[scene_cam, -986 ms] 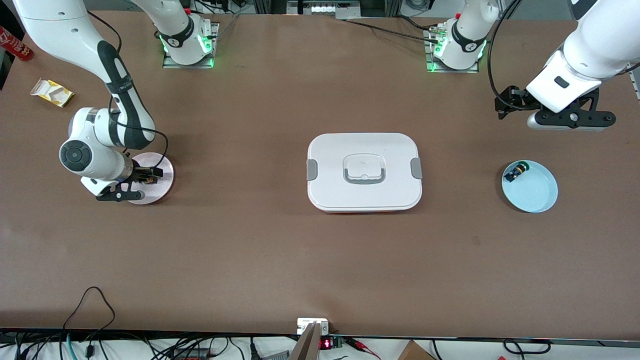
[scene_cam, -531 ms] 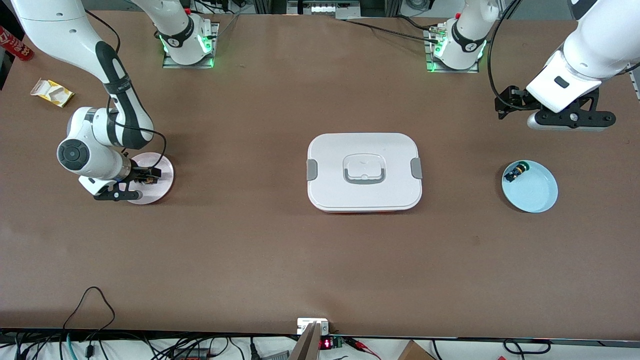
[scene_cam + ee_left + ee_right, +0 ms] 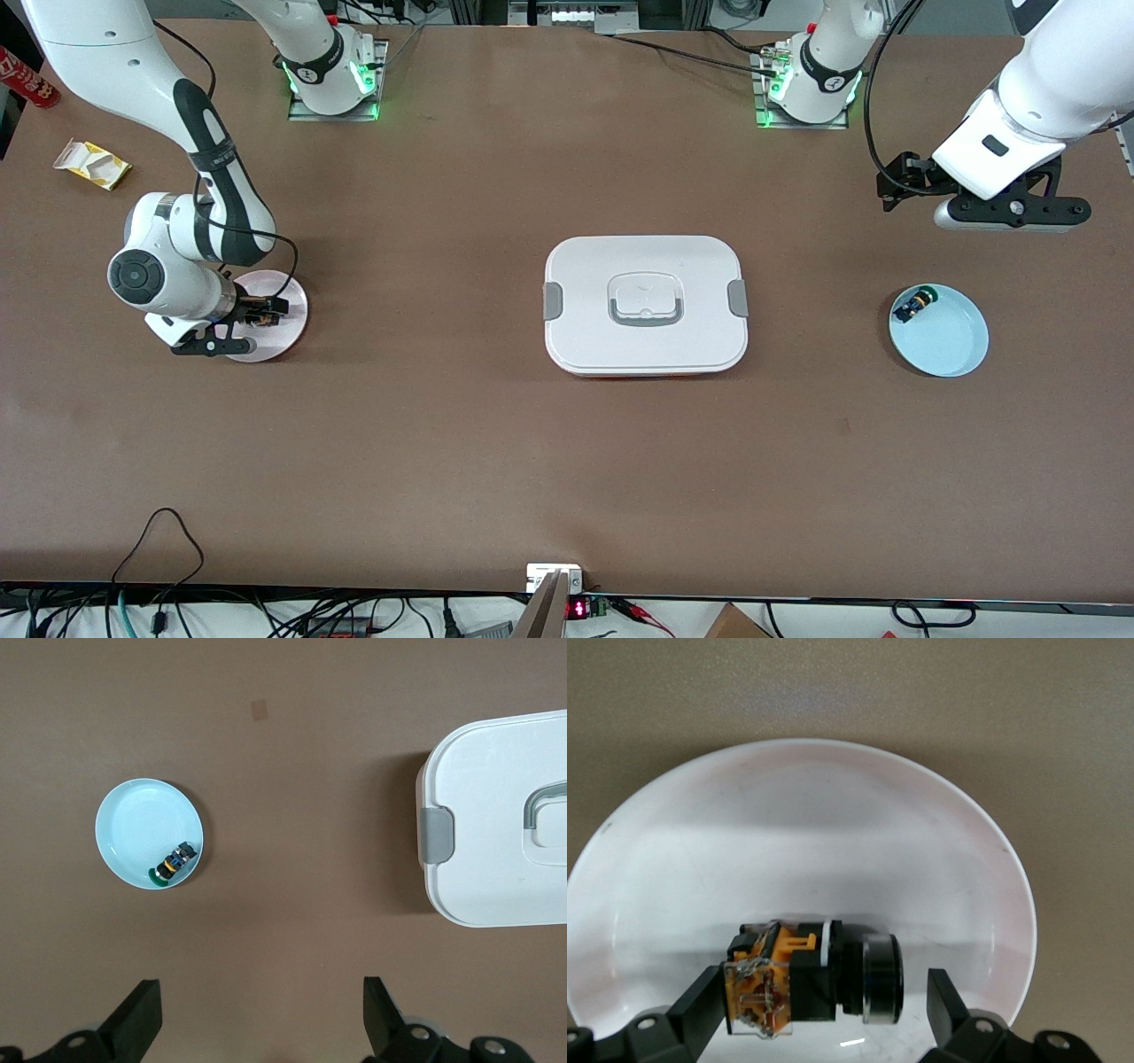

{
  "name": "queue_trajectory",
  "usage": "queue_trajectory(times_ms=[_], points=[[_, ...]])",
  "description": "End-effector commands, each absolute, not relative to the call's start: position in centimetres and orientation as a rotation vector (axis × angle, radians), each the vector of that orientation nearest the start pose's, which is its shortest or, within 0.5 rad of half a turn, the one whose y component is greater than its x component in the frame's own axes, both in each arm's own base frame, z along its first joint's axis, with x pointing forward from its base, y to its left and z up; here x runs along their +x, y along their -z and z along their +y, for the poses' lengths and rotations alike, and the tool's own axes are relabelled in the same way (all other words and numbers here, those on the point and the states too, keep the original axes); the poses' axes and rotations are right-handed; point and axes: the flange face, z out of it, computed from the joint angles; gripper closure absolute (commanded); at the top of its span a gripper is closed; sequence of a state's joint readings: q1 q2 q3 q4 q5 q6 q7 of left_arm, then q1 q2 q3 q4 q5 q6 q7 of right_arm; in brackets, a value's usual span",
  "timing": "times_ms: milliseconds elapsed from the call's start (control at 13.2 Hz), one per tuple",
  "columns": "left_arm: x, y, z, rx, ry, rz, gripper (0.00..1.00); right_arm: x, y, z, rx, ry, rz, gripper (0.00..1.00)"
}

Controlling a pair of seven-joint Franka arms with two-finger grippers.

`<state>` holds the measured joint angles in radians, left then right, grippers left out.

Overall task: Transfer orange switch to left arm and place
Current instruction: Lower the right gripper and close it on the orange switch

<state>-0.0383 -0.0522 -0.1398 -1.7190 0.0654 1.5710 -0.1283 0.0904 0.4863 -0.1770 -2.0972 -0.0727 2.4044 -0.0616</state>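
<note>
The orange switch had not been picked up yet.

The right gripper (image 3: 232, 339) was down in the pink plate (image 3: 288, 292) at the right arm's end of the table, its jaws spread wide on each side of the orange switch (image 3: 811, 979), which lay in the plate. The white box (image 3: 645, 304) sat shut in the middle. The left gripper (image 3: 261, 1014) waited, jaws spread, in the air near the blue plate (image 3: 952, 341), which held another small switch (image 3: 912, 306). I think the grab, the trip past the box and the hand-over were all left.
</note>
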Motion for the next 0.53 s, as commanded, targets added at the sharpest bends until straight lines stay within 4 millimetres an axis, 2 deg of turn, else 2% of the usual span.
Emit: queue_trajectory(times_ms=[0,76,303,455], points=[[52.7,-59.0,-8.9,-3.032,-0.127,0.08,0.0,55.9,-17.5,-5.1,-3.228,-0.272,-0.083,0.21],[52.6,-59.0,-8.9,-3.034,-0.127,0.08,0.0,56.0,-17.6,-5.2,-3.228,-0.272,-0.09,0.49],[52.6,-59.0,-8.9,-3.034,-0.127,0.08,0.0,56.0,-17.6,-5.2,-3.228,-0.273,-0.094,0.62],[52.7,-59.0,-8.9,-3.032,-0.127,0.08,0.0,56.6,-18.7,-4.5,-3.229,-0.245,-0.118,0.69]])
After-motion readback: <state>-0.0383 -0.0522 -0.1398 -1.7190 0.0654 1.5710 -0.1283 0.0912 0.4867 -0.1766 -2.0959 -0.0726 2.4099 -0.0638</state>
